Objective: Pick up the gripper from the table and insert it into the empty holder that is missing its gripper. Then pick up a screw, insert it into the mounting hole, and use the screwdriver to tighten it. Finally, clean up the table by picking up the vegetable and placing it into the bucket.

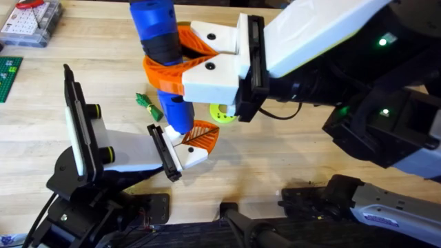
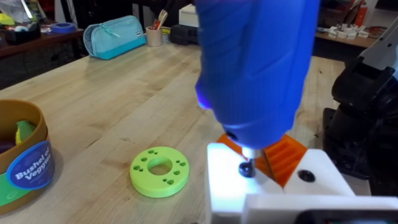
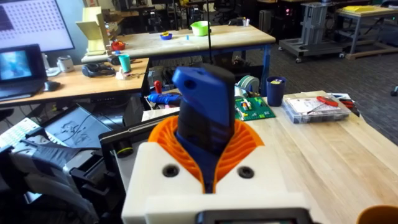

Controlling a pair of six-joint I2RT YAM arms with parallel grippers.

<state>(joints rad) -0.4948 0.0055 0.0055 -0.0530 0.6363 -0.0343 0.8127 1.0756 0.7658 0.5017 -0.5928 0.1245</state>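
Note:
My right gripper is shut on the blue screwdriver, held upright between its orange pads. The screwdriver's tip rests on a dark screw in the white block. That block carries the small orange ribbed gripper. It sits against the black end plate of the holder, the white body of my left arm. The green vegetable lies on the table just left of the screwdriver. The olive-yellow bucket stands on the table beside the lime-green disc.
The lime-green disc with holes lies right of the screwdriver tip. A clear parts box and a green board sit at the far left. Bare wood stretches in front of the holder to the right.

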